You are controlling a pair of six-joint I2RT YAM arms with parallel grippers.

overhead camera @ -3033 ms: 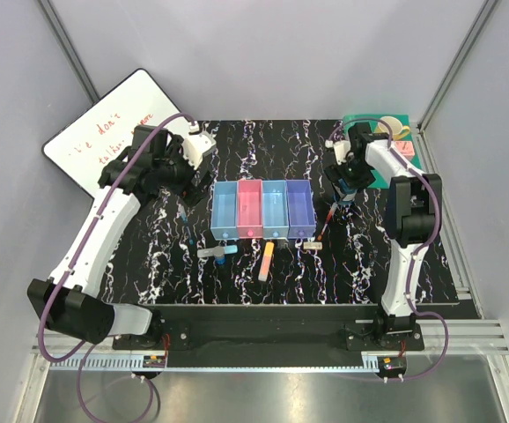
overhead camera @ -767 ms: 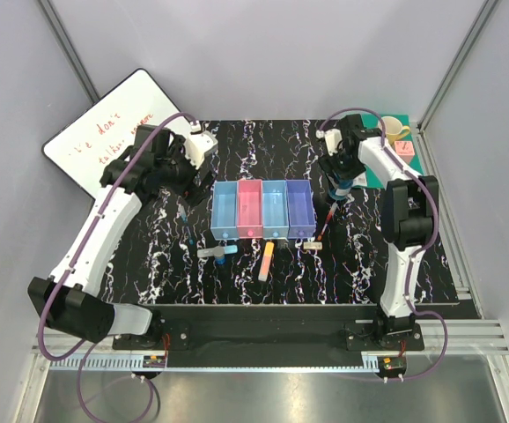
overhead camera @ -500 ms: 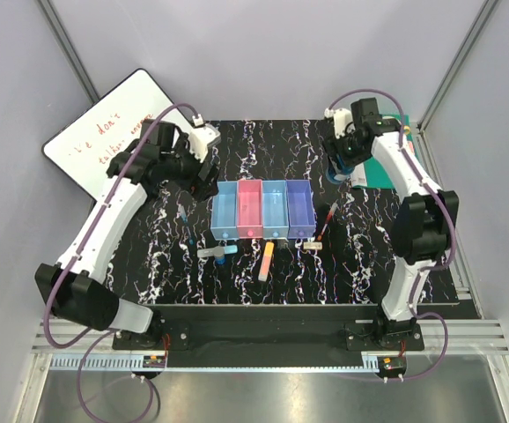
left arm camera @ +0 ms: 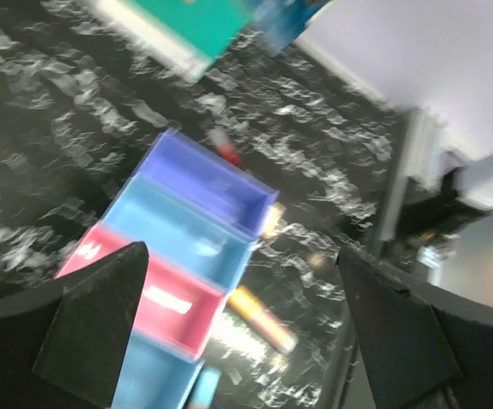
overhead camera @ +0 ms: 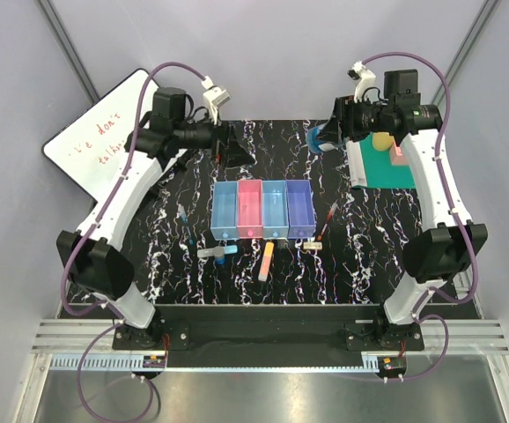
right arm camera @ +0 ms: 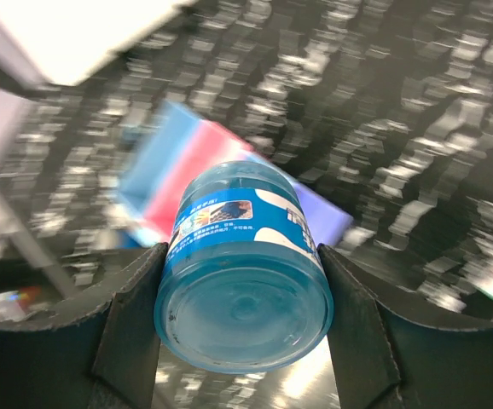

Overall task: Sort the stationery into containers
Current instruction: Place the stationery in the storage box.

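My right gripper is shut on the blue round bottle and holds it high above the back of the table, right of the bins. In the right wrist view the bottle sits between both fingers, its base toward the camera. My left gripper is open and empty, raised behind the row of four bins. In the left wrist view the bins and the orange-yellow bar lie below. The bar, grey marker, white eraser, red pen and blue pen lie on the table.
A green book with a yellow mug and a pink cube lies at the back right. A whiteboard leans at the back left. The table top is black marble pattern.
My right gripper has lifted the blue bottle off the table and swung it up and left. My left gripper has risen and moved right, behind the bins.
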